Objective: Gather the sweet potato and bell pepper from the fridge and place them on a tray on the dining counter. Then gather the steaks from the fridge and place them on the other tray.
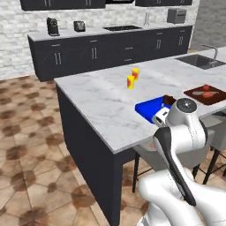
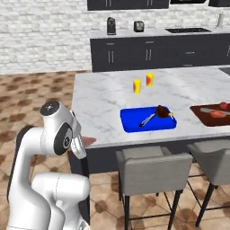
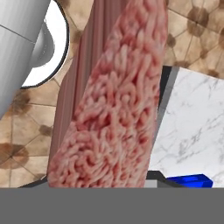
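We are seeing a white brick wall [image 2: 45, 36] running behind dark cabinets [image 1: 110, 50], brown patterned floor tiles [image 1: 26, 154] spreading below, and grey stools [image 2: 152, 168] standing on them.

Glossy white arm [image 2: 49, 148] segments with dark grey joint bands.

Both base views look down from behind the arm, sharing the dining counter [image 1: 101, 106] and blue tray [image 2: 134, 121]; the hand view sits tight against a steak [image 3: 118, 109].
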